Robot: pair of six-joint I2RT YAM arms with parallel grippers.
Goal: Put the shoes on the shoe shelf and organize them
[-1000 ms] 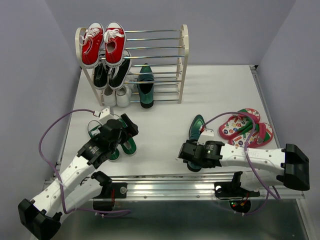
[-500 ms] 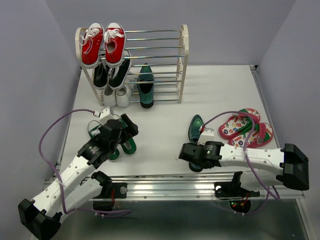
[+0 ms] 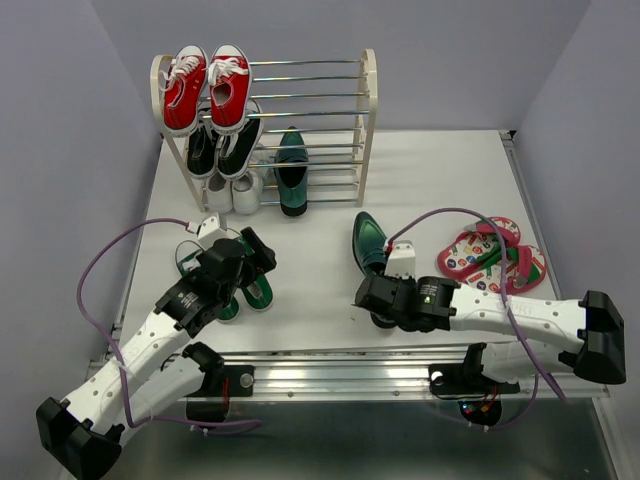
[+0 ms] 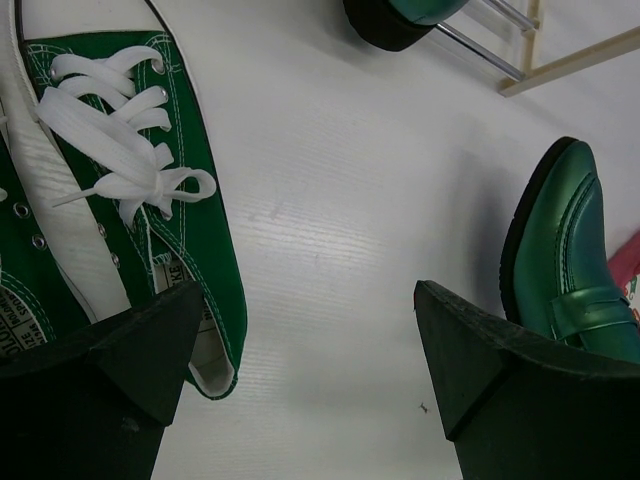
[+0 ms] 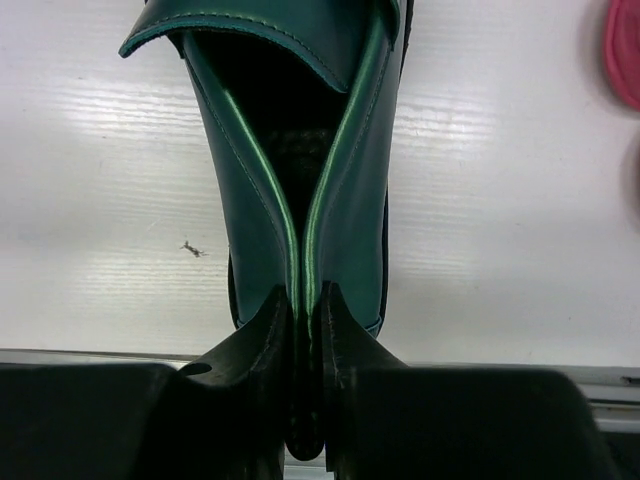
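The shoe shelf (image 3: 368,100) stands at the back left, with one dark green loafer (image 3: 291,175) on its lowest tier. The other loafer (image 3: 368,240) is held up mid-table, and my right gripper (image 3: 378,300) is shut on its heel. In the right wrist view the fingers (image 5: 345,335) pinch the two sides of the loafer's (image 5: 290,150) heel opening together. My left gripper (image 3: 250,262) hangs open over the green canvas sneakers (image 3: 258,292); its wrist view shows a sneaker (image 4: 150,190) by the left finger and nothing between the jaws (image 4: 308,300). Red-strapped flip-flops (image 3: 490,258) lie at the right.
Red sneakers (image 3: 207,85) fill the left of the shelf's top tier, black sneakers (image 3: 222,145) sit below them, and white shoes (image 3: 233,190) stand at the bottom. A metal rail (image 3: 330,375) runs along the table's near edge. Purple walls close in on both sides.
My right gripper has shut on the loafer's heel and swung the shoe to the left, away from the flip-flops. The left arm has not moved.
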